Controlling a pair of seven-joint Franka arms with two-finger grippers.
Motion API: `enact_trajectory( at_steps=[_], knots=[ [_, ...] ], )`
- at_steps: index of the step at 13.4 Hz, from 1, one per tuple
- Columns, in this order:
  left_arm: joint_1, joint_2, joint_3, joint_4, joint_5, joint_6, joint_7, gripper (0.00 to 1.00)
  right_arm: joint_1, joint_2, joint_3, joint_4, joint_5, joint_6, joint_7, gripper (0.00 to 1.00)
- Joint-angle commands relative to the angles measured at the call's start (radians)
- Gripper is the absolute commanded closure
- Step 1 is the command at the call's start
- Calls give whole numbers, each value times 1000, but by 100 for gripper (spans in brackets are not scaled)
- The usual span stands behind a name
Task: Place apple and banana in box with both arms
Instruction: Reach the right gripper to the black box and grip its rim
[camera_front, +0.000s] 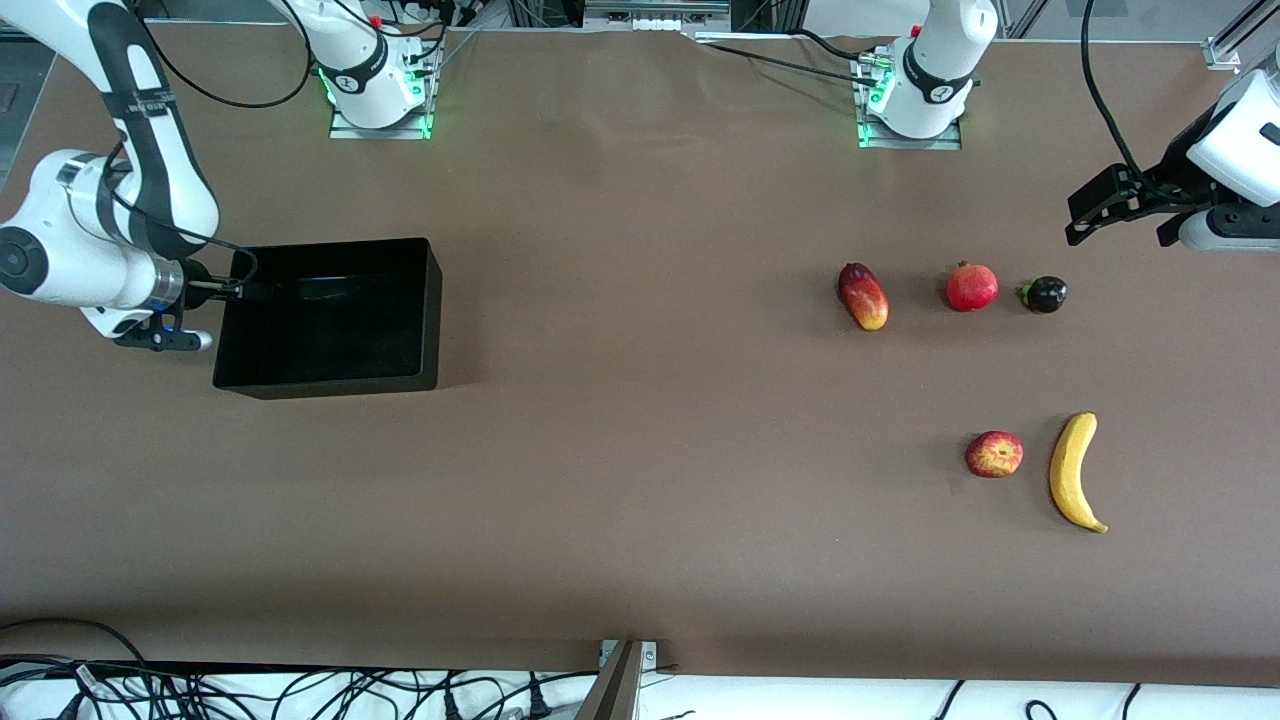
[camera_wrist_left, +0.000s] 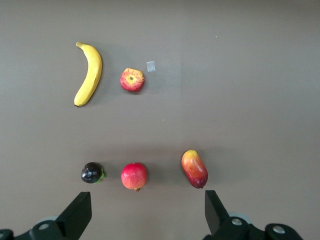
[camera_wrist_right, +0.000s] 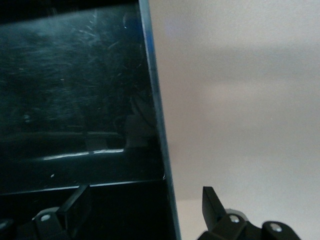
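Toward the left arm's end of the table, the apple and the banana lie just beside each other without touching, nearer to the front camera than a row of three other fruits: a mango, a pomegranate and a small dark fruit. Well apart from all of them, at the right arm's end, sits the box, open-topped and seemingly with nothing in it.

The apple is round and red with yellowish streaks, its stem hollow facing up. It looks firm and smooth, probably light, and apt to roll; a hold across its widest part should suit best. The banana is long, curved and yellow with a dark tip, roughly twice the apple's length. It is likely softer and easy to bruise, so a grasp across its middle, square to the curve, seems safest against it swinging.

The left gripper hangs in the air over the table past the small dark fruit, fingers spread and holding nothing. The right gripper is at the box wall on the right arm's side, fingers spread to either side of that wall, not clamped on it.
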Motion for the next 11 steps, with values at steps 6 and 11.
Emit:
enact_trajectory(
  at_steps=[6, 11],
  knots=[
    [-6, 14, 4, 35, -17, -20, -3, 0, -5, 44, -8, 11, -109, 24, -8, 79],
    [-4, 14, 4, 34, -17, -20, -3, 0, 7, 41, 1, 53, -106, -6, 9, 100]
  ],
)
